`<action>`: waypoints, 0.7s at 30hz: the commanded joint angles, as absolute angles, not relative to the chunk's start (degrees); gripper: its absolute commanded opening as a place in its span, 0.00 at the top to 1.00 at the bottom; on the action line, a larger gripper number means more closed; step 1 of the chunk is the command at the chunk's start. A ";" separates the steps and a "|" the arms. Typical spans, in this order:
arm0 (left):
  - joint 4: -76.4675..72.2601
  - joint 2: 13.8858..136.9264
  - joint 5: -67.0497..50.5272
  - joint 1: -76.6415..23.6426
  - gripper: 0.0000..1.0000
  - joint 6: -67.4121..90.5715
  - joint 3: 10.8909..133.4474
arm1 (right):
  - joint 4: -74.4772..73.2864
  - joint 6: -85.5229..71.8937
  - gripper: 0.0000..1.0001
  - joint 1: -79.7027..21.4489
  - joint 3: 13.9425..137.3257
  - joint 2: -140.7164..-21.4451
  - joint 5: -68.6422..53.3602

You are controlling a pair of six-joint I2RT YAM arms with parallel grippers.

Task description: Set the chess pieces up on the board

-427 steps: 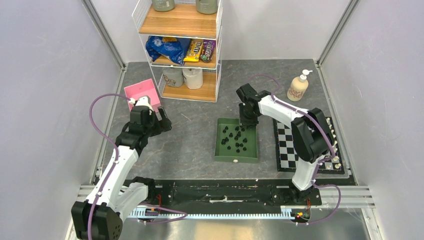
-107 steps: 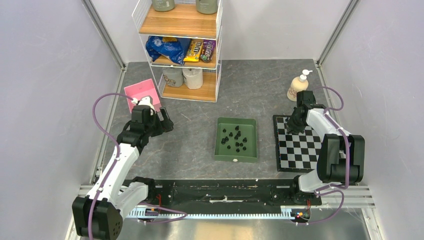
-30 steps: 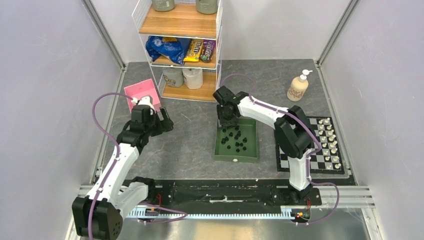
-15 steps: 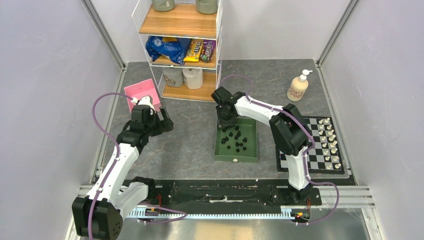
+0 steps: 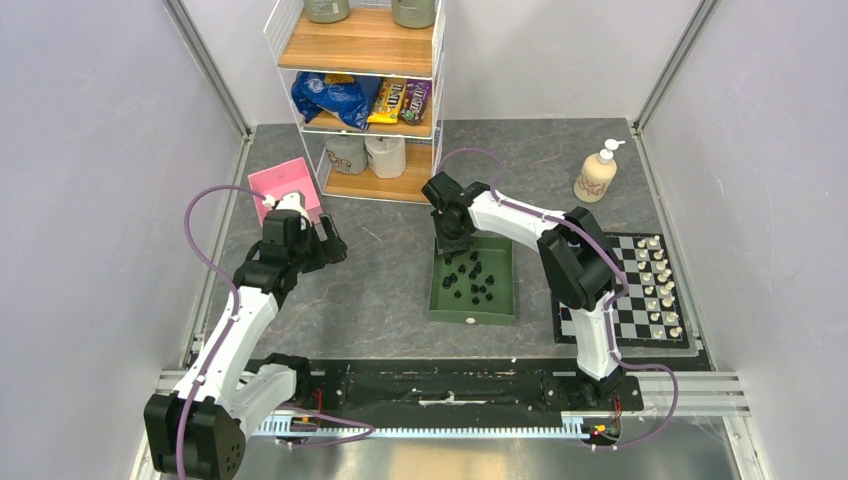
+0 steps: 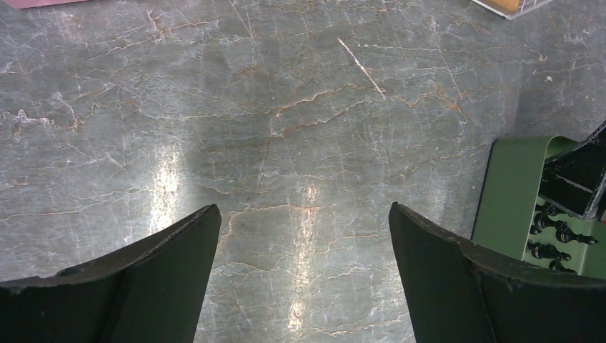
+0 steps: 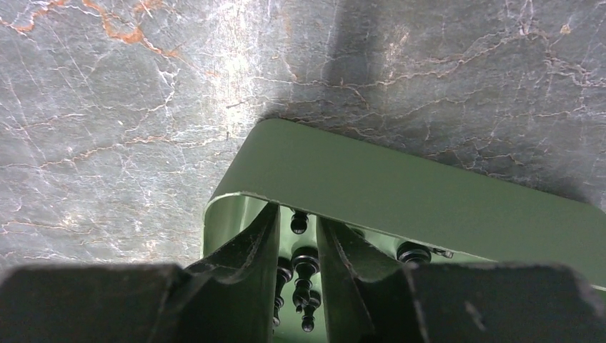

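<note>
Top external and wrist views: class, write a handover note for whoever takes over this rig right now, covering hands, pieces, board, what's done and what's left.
Left hand: open, empty, over bare table.
Right hand: down in the green tray, fingers narrowly straddling a black piece; grip unconfirmed.
Done: white pieces stand in two rows along the board, on its right side.
Left: black pieces lie in the tray.

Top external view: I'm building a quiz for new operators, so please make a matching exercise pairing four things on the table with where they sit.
1. green tray
2. soap bottle
3. pink object
4. white chess pieces

A. on the board's right side
B. left of the shelf
C. table's far right
D. mid-table, holding black chess pieces

Pairs: 1-D, 2-C, 3-B, 4-A
</note>
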State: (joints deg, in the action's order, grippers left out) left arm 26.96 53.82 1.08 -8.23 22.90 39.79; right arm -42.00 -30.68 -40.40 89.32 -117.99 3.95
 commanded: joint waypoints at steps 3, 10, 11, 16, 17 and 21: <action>26.19 52.90 0.79 -8.26 0.05 22.92 41.84 | -42.60 -30.06 0.69 -40.82 91.23 -118.73 5.13; 26.27 52.98 0.88 -8.26 0.05 22.92 41.85 | -42.57 -29.71 0.76 -40.86 91.22 -118.65 4.83; 26.28 53.00 0.88 -8.26 0.05 22.94 41.86 | -42.62 -29.71 0.77 -40.82 91.22 -118.60 4.85; 26.28 53.01 0.71 -8.26 0.05 22.90 41.84 | -42.69 -29.84 0.73 -40.86 90.99 -118.72 4.52; 26.28 53.08 0.72 -8.26 0.05 22.94 41.88 | -42.71 -29.88 0.73 -40.87 90.97 -118.78 4.49; 26.28 52.99 0.73 -8.26 0.05 22.90 41.84 | -42.71 -29.88 0.75 -40.87 90.88 -118.74 4.40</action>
State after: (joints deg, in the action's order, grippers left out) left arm 26.96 53.82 1.10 -8.23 22.90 39.79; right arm -42.37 -30.20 -40.42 89.32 -118.15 3.95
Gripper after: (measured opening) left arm 0.950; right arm 0.260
